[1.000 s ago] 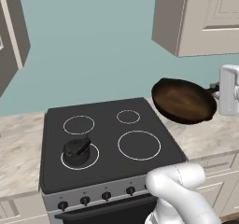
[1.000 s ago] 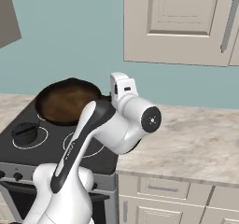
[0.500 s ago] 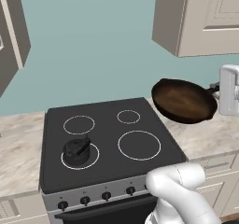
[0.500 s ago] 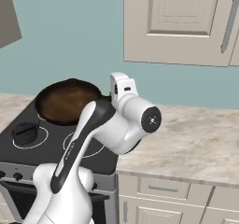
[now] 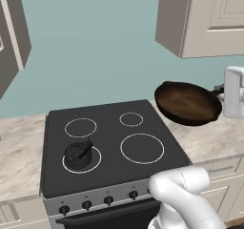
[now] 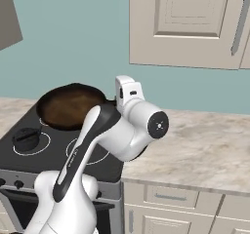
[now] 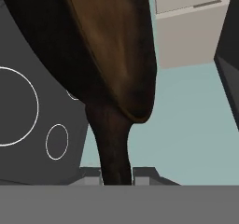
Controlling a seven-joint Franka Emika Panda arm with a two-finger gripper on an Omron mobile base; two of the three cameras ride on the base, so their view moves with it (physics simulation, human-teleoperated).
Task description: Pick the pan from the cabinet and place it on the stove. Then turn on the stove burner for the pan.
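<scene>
Small round dark brown skillet (image 5: 188, 103) pinched by its handle in the two-finger gripper (image 7: 116, 174).
Held above the black glass cooktop's (image 5: 109, 144) right edge, handle pointing away from it; squat black kettle (image 5: 78, 154) front-left.

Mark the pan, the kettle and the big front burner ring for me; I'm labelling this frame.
pan (image 5: 187, 104), left base view, on its brown inside.
kettle (image 5: 77, 155), left base view, on its black body.
big front burner ring (image 5: 142, 148), left base view, glass inside the ring.

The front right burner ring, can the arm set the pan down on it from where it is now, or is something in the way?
Probably yes. The gripper holds the pan by its handle, in the air by the stove's right edge. The front right burner ring is bare; the kettle sits on the front left ring, out of the path.
</scene>
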